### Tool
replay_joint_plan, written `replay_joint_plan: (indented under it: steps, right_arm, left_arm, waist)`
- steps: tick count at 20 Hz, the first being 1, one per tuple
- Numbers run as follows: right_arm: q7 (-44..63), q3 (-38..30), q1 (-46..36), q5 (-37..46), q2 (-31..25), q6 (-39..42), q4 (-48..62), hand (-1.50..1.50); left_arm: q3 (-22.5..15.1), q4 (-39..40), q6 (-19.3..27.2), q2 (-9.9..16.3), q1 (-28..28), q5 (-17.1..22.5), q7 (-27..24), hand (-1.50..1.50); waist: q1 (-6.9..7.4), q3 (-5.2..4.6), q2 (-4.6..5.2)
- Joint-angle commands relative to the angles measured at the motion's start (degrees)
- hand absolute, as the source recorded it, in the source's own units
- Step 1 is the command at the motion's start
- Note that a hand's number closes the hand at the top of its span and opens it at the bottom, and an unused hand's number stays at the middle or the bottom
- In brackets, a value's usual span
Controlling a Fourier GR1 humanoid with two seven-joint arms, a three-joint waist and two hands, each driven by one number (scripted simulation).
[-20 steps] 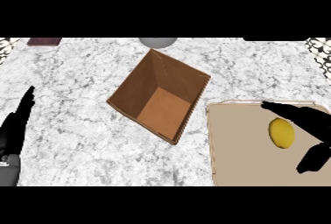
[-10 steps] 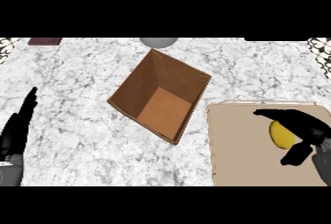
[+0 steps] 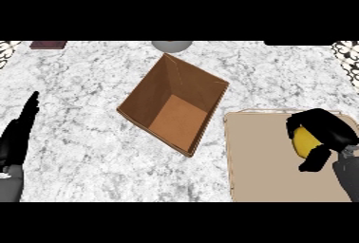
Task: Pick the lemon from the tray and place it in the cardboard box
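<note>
A yellow lemon [image 3: 303,142] lies on the beige tray [image 3: 263,161] at the right of the head view. My right hand [image 3: 328,135] is curled over the lemon, fingers wrapped across its top and thumb below it, hiding part of the fruit. An open cardboard box [image 3: 175,107], brown and tilted like a diamond, stands on the marble counter left of the tray. At the left edge my left hand [image 3: 20,135] rests open, fingers pointing up, away from everything.
A grey round object [image 3: 172,45] sits at the counter's far edge behind the box. A dark flat item [image 3: 48,45] lies at the far left corner. The tray's near-left corner is well clear of the box's lower edge.
My right hand has come down over the lemon and curled its fingers round it; before, it hovered spread above the tray. The left hand has shifted slightly.
</note>
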Motion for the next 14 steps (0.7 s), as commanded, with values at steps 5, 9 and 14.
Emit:
replay_joint_plan:
  steps: [5, 9, 14]
  right_arm:
    - [-5.7, -1.7, -2.0, 0.3, 1.6, -1.8, -0.5, 1.50]
    - [-2.2, -3.6, -5.7, 1.4, 3.1, -4.7, -2.3, 1.50]
    - [-1.4, -8.1, -2.0, -2.0, 1.2, -5.0, -15.2, 1.50]
  left_arm:
    - [0.6, 1.1, 0.7, -1.4, 0.6, -2.0, -1.1, 0.00]
    - [1.3, -3.2, -0.9, -0.1, 0.1, -1.0, 1.9, 0.00]
    - [1.7, 1.2, 0.4, -1.4, 2.1, -1.9, -3.1, 0.00]
  waist:
    - [-0.04, 0.37, 0.17]
    - [0.25, 0.39, 0.10]
    - [-0.69, 0.33, -0.05]
